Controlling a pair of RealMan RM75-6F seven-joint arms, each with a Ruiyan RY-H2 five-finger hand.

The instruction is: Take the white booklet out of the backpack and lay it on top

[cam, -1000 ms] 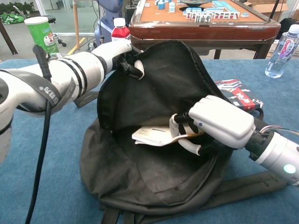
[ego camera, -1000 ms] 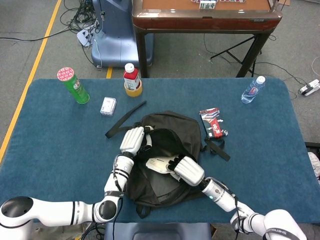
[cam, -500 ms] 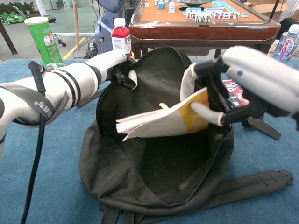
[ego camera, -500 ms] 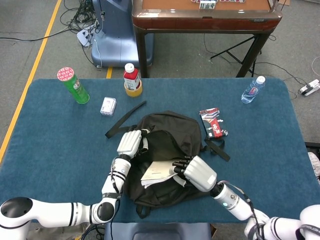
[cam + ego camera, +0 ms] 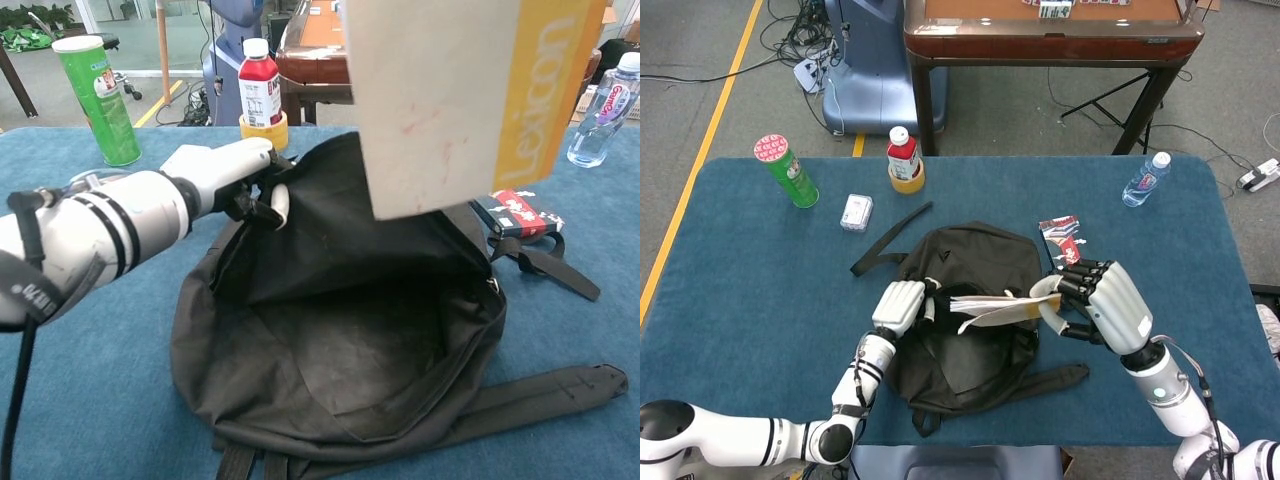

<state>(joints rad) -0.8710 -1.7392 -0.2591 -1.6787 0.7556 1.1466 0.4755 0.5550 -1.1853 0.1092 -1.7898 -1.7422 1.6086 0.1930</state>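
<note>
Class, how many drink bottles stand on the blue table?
2: a red-labelled juice bottle at the far edge behind the backpack, and a clear water bottle at the far right corner. The green canister isn't counted.

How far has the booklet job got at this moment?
Done: the white booklet is out of the backpack; the chest view shows the opening bare inside. In hand: the right hand holds the booklet in the air above the bag, while the left hand grips the opening's edge. Left: laying the booklet on top of the backpack and letting go.
</note>
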